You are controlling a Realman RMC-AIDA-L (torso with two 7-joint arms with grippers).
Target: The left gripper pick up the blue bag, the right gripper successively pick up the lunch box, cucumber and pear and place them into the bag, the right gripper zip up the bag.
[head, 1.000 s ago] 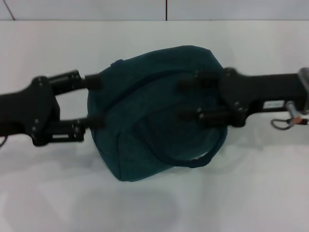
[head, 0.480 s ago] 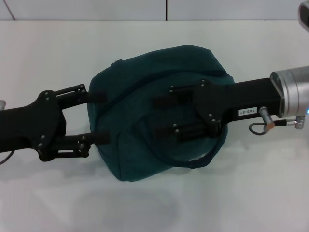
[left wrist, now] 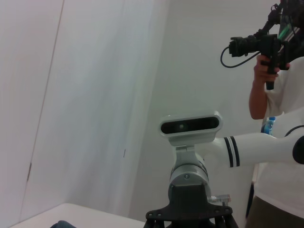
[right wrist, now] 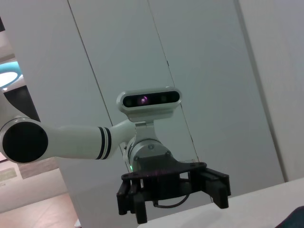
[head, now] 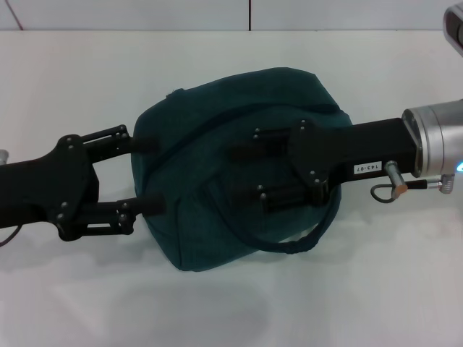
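The blue bag [head: 195,217] lies on the white table [head: 72,79] in the middle of the head view, looking closed, with one loop handle [head: 296,244] hanging at its near right side. My left gripper [head: 150,175] is open, its two fingers spread wide in the air above the bag's left edge. My right gripper [head: 249,176] is open and reaches in from the right over the bag's top. A corner of the bag shows in the right wrist view [right wrist: 295,217]. The lunch box, cucumber and pear are out of view.
The table's far edge meets a white wall [head: 145,14]. The left wrist view shows the right arm's camera [left wrist: 190,126] and a person with a video camera [left wrist: 266,47]. The right wrist view shows the left arm's gripper [right wrist: 173,187].
My right arm has moved left, farther over the bag. My left gripper has shifted slightly right toward the bag's edge. Little has changed in the last half second.
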